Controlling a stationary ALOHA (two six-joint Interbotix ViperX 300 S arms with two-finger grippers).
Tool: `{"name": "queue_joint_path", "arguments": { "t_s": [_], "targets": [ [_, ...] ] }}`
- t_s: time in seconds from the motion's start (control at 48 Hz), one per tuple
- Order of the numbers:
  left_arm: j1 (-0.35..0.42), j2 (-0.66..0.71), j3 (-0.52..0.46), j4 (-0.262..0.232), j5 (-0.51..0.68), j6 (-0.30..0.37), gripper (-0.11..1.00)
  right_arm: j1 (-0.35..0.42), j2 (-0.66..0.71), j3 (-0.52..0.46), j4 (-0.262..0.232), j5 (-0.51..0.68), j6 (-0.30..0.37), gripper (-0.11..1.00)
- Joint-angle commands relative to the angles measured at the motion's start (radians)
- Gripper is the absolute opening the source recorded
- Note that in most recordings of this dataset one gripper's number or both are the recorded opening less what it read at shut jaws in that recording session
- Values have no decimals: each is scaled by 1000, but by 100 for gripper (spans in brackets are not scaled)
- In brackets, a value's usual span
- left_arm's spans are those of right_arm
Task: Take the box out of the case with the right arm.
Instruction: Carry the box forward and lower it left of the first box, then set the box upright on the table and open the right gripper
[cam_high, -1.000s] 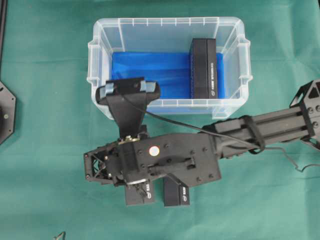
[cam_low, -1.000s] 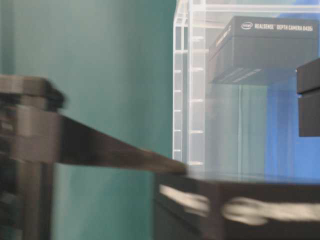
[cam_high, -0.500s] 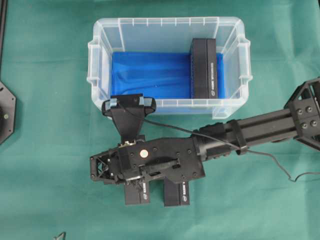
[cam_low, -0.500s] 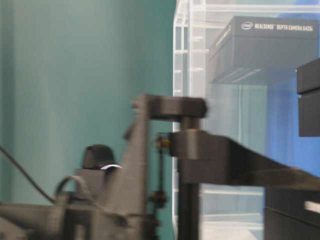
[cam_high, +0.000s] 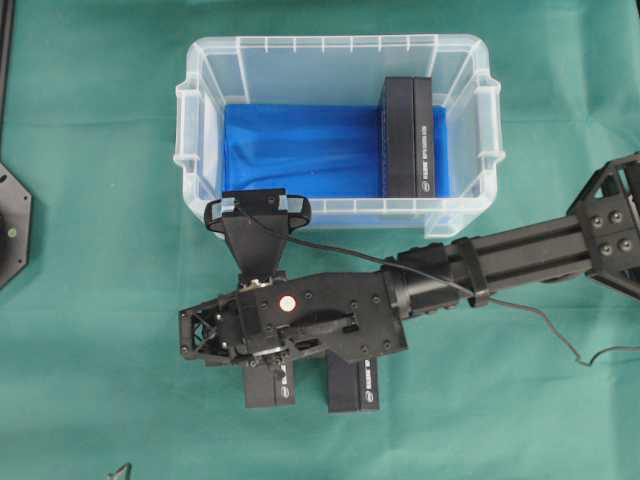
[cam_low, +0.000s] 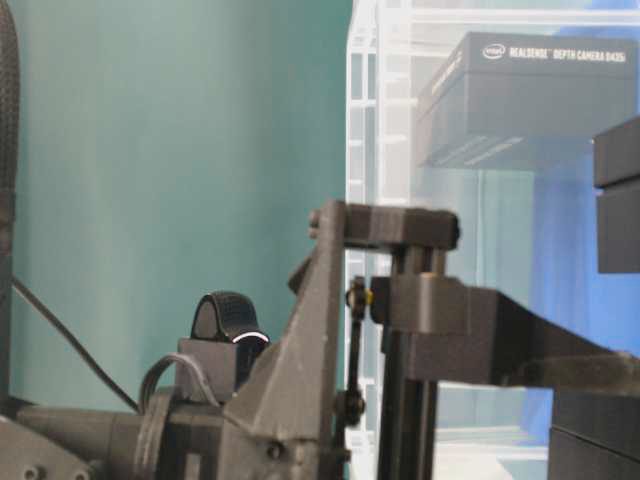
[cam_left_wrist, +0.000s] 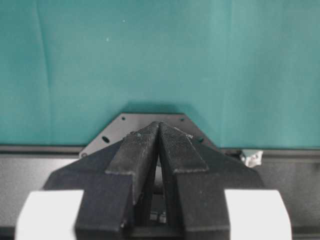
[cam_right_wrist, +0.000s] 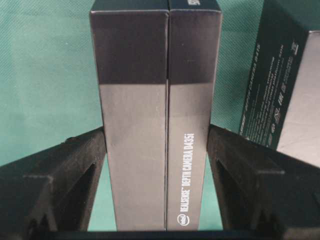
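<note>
We see right gripper (cam_right_wrist: 160, 150) outside case (cam_high: 200, 130), low over green cloth (cam_high: 100, 350) near front edge. Fingers (cam_right_wrist: 65, 170) hug tall black box (cam_right_wrist: 155, 125) on both sides. Second box (cam_high: 352, 385) lies just beside it on cloth. Third box (cam_high: 406, 135) waits inside case at right end. We think this box is out; letting go is left. Left gripper (cam_left_wrist: 159, 145) pressed together, holds nothing.

Overhead cam looks straight down on green-cloth desk (cam_high: 90, 330), whole clear plastic case w/ blue bottom (cam_high: 200, 120) in view. Table-level cam sits low, v. close beside the case (cam_low: 365, 200), facing sideways through its wall; both show the black box inside the case (cam_high: 406, 135) (cam_low: 530, 95). Left wrist cam: bare cloth, away from the case. Right wrist cam: close on black box (cam_right_wrist: 160, 115) outside the case.
</note>
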Motion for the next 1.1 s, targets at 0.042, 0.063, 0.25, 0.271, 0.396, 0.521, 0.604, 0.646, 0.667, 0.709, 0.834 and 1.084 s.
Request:
{"name": "queue_joint_path", "arguments": {
  "t_s": [0.042,0.063,0.25,0.271,0.396,0.521,0.604,0.646,0.667,0.709,0.834,1.084],
  "targets": [
    [-2,2,-21,-2,-5,3,0,-3,-32,-12,11,-5,0,67],
    [-2,2,-20,-2,-3,3,0,-3,-32,-12,11,-5,0,67],
    [-2,2,-21,-2,-5,3,0,-3,-32,-12,12,-2,-8,67],
    [-2,2,-20,0,-5,3,0,-3,-32,-12,12,-2,-8,67],
    [-2,2,-20,-2,-5,3,0,-3,-32,-12,11,-2,-6,67],
    [-2,2,-21,-2,-5,2,0,-3,-32,-12,12,-5,-11,67],
    [-2,2,-21,-2,-5,2,0,-2,-32,-12,12,-5,-12,67],
    [-2,2,-21,0,-5,2,0,-3,-32,-12,12,-5,-14,67],
    [-2,2,-21,-2,-5,2,0,-2,-34,-12,12,-6,-15,67],
    [-2,3,-21,-2,-5,2,0,-2,-34,-12,11,-6,-15,67],
    [-2,2,-21,0,-5,2,0,0,-34,-12,9,-6,-14,67],
    [-2,3,-20,-2,-5,2,0,2,-34,-12,-12,-6,-11,93]
  ]
}}
